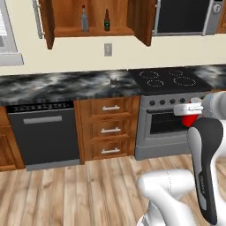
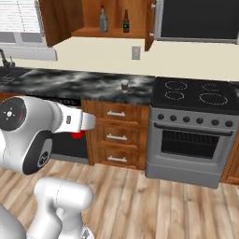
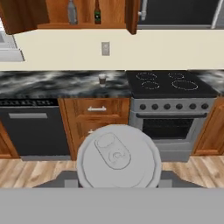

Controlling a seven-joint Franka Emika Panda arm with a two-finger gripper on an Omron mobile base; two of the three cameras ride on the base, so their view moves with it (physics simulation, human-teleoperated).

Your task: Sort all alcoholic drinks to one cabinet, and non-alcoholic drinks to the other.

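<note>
The end effector (image 1: 190, 115) is closed on the small red can (image 1: 190, 119), holding it out in the air in front of the oven (image 1: 164, 128), well clear of the tabletop (image 1: 57, 86). In the hand view the can's grey top with its pull tab (image 3: 114, 151) sits right at the bottom centre, facing the camera. In the right base view a sliver of the red can (image 2: 77, 135) peeks out under the white forearm, seen against the dishwasher (image 2: 70, 140).

Beyond the can, the dark marbled tabletop carries the short brown cup with a pale lid (image 1: 113, 81), standing upright just left of the black stovetop (image 1: 170, 79) and below the wall outlet (image 1: 108, 49). Beneath the tabletop, a stack of three wooden drawers (image 1: 109, 129) sits between the dishwasher and the oven.

Higher up, the reddish-brown wall cabinet (image 1: 92, 32) hangs with both doors swung open. On its shelf stand the grey glass bottle with a red cap (image 1: 84, 20) and, near it to the right, the slimmer dark beer bottle with a green label (image 1: 107, 21), both upright and apart from each other. A microwave (image 1: 185, 16) is mounted to the right of the cabinet, above the stovetop.
</note>
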